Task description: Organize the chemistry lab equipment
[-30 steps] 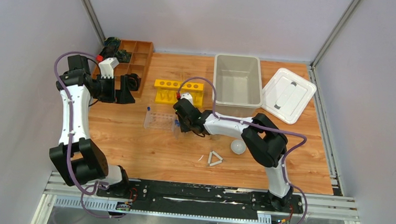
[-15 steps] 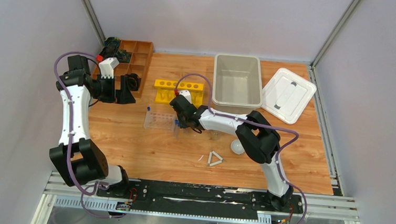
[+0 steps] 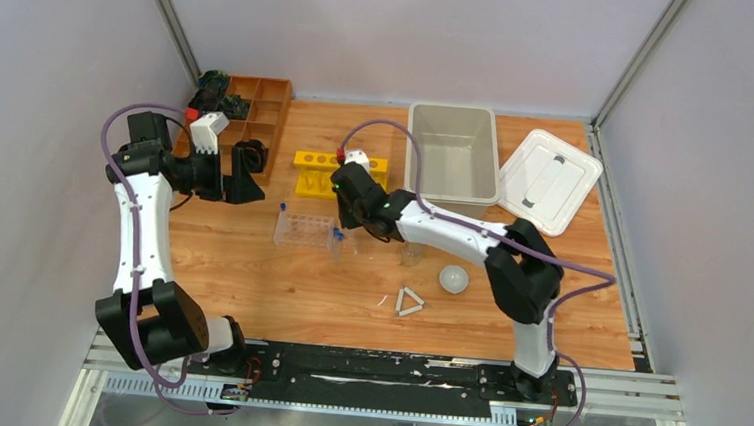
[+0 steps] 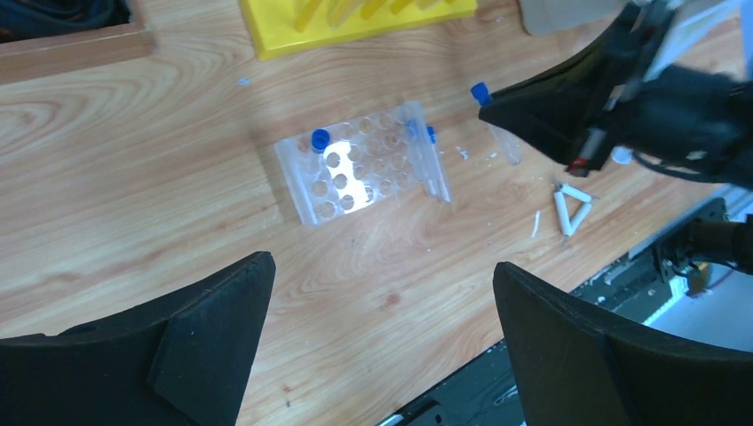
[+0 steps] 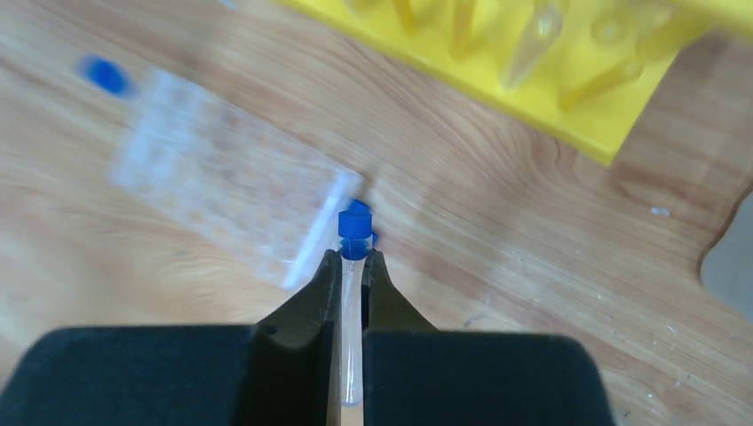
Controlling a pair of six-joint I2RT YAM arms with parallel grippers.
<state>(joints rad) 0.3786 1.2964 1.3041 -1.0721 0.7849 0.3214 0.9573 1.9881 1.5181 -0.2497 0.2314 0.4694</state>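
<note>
Pinching slim clear tube (image 5: 352, 355), blue cap (image 5: 354, 226), woodgrain table (image 5: 515, 266)

table (image 3: 278, 286) | on it: tube rack (image 3: 304, 230), yellow rack (image 3: 316, 163), bin (image 3: 452, 158), lid (image 3: 548, 180), tray (image 3: 268, 115), dish (image 3: 454, 279), triangle (image 3: 400, 302)

You see the clear plastic tube rack (image 3: 304, 230) lying flat mid-table, with one blue-capped tube (image 4: 320, 139) upright in a corner hole. A second clear tube (image 5: 352, 311), also blue-capped, is pinched in the right gripper (image 5: 352, 259) just off the rack's end. The white round dish (image 3: 454, 278) and the small white triangle (image 3: 409, 301) lie nearer the arm bases.
</note>
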